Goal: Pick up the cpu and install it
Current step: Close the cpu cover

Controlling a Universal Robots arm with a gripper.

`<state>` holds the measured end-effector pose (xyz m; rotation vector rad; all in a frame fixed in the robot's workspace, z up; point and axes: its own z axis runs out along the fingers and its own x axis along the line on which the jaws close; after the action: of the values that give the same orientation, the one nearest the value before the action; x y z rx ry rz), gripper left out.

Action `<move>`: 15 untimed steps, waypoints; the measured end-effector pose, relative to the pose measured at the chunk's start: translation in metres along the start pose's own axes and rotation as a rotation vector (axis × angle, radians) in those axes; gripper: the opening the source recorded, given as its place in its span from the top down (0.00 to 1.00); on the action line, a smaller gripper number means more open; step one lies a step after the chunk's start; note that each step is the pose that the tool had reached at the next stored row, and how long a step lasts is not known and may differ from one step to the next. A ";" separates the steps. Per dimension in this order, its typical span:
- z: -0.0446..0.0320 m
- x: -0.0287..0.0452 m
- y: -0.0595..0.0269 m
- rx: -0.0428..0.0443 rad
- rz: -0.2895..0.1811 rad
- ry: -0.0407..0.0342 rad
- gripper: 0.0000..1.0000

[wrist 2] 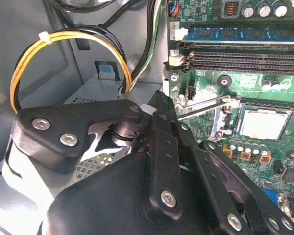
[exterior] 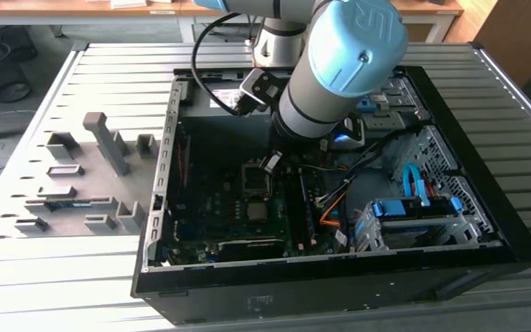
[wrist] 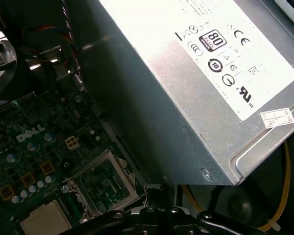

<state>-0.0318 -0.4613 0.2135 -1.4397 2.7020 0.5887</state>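
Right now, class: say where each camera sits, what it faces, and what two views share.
Exterior view: off the arm, high up, looking down into the open computer case; the arm reaches in.
First wrist view: on the arm, facing the power supply and motherboard; gripper shows.
Second wrist view: on the arm, facing the motherboard past the gripper.
Both wrist views share the cpu.

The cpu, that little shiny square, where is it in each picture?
Exterior view: the cpu lies in the middle of the motherboard.
Second wrist view: the cpu sits near the memory slots.
First wrist view: the cpu lies beside the socket frame.
Shared landmark: the socket frame right beside it.
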 end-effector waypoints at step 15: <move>-0.0075 0.0033 -0.0009 -0.0068 -0.002 -0.0108 0.90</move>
<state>-0.0318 -0.4669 0.2195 -1.4367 2.6925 0.6043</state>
